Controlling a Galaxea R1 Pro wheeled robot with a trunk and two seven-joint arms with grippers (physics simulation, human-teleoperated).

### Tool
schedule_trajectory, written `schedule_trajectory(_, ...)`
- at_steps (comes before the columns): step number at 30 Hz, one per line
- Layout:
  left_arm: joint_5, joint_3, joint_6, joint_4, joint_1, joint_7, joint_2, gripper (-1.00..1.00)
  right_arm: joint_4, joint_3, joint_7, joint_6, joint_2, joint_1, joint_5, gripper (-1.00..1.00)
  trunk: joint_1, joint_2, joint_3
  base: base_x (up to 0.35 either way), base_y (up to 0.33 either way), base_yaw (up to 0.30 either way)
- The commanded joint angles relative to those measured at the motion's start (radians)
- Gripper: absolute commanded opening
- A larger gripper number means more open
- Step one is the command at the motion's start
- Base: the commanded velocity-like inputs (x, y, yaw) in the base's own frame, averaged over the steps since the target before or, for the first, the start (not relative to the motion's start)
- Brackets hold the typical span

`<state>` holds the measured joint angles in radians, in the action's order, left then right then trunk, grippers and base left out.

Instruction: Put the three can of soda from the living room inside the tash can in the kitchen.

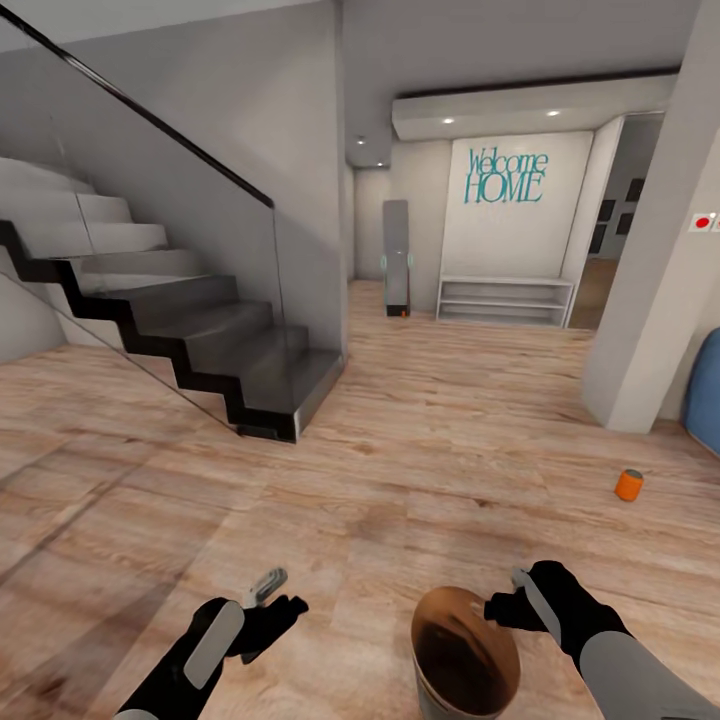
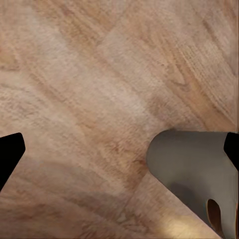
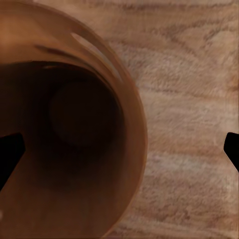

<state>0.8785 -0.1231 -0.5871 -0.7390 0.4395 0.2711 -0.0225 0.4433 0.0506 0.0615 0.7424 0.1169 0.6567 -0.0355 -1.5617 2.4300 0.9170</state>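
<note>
While the robot stands on the plank floor (image 1: pixel 400 470) of an open hall, the one soda can (image 1: pixel 629 485) in sight, bright orange with a grey top, stands upright on that floor far to the right, near a blue rounded piece of furniture (image 1: pixel 706 390) at the picture's edge. Its long axis is vertical. It lies ahead and to the right of the right gripper (image 1: pixel 515 600), so the right arm is plainly the nearer one; the left gripper (image 1: pixel 268 595) is well apart from it on the other side.

The trash can (image 1: pixel 466 650) sits close in front of the trunk, just beside the right gripper, which seems to be at its rim. I cannot tell from the head view whether it is clamped on the rim; in the right wrist view its dark fingertips stand wide apart at the edges. The left gripper looks released, holding nothing, fingertips spread over bare floor.

The bucket is round and tapered, smooth pale grey outside (image 2: pixel 196 169), glossy brown inside (image 3: pixel 64 124), with an oval slot near the rim. A dark stepped staircase (image 1: pixel 200 340) with a glass railing rises at far left; a white shelf (image 1: pixel 505 300) stands under teal lettering on the far wall
</note>
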Motion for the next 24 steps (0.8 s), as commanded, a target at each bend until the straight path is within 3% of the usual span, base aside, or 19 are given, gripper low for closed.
schedule_trajectory(1,0.003,0.004,0.002,0.0,0.0,0.001,-0.001,1.0,0.0,0.0,0.0,0.0,0.0,0.0,0.0,1.0,0.0,0.0,0.0,0.065,0.0,0.0)
schedule_trajectory(8,0.018,0.047,0.008,-0.016,0.002,0.002,-0.01,1.0,0.0,0.0,0.0,0.0,0.004,0.001,-0.001,1.0,-0.019,0.035,0.016,0.021,0.0,0.0)
schedule_trajectory(13,0.017,0.051,0.009,-0.018,0.003,0.008,-0.01,1.0,0.0,0.0,0.001,0.0,0.006,0.001,-0.001,1.0,-0.038,0.07,0.031,0.003,0.0,0.0)
schedule_trajectory(24,0.012,0.05,0.007,-0.017,0.005,0.009,-0.005,1.0,0.001,0.0,0.0,0.0,0.006,0.001,-0.001,1.0,-0.043,0.073,0.074,0.0,0.0,0.0)
